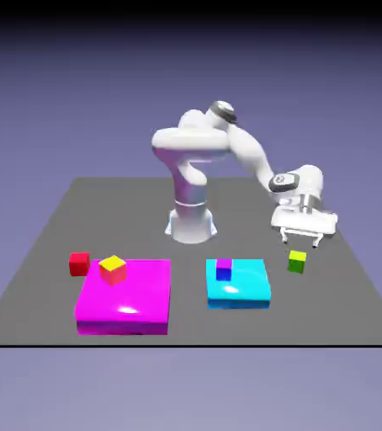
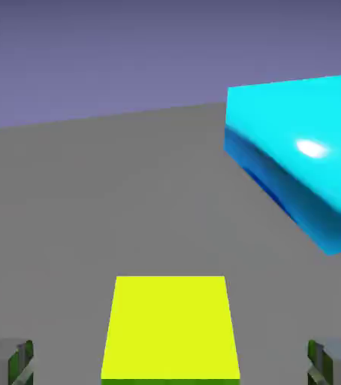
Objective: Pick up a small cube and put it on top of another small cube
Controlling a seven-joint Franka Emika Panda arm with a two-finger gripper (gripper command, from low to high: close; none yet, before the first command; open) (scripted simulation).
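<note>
Two camera views showed one rendered tabletop scene. In the exterior view, a glossy white robot arm [image 1: 228,147] rose from its base on the flat dark grey table [image 1: 51,244] and bent down toward the exterior view's right, where its white two-finger gripper [image 1: 303,242] hung with its jaws spread apart and nothing between them. The small lime-green cube [image 1: 297,261] sat on the table just below the fingertips, apart from them. Near it, toward the exterior view's left, lay a flat cyan square block [image 1: 243,289] with a small purple cube [image 1: 224,268] on top near its far left corner. Further left lay a larger flat magenta square block [image 1: 131,303] carrying a small yellow cube [image 1: 113,268] at its far left corner, and a small red cube [image 1: 79,263] stood on the table just beside that corner.

In the hand view, the lime-green cube filled the bottom centre, its top face bright yellow-green, resting on the table between the two grey fingertips [image 2: 4,361] at the lower corners, with clear grey gaps on both sides. The cyan block showed at the upper right, tilted
</note>
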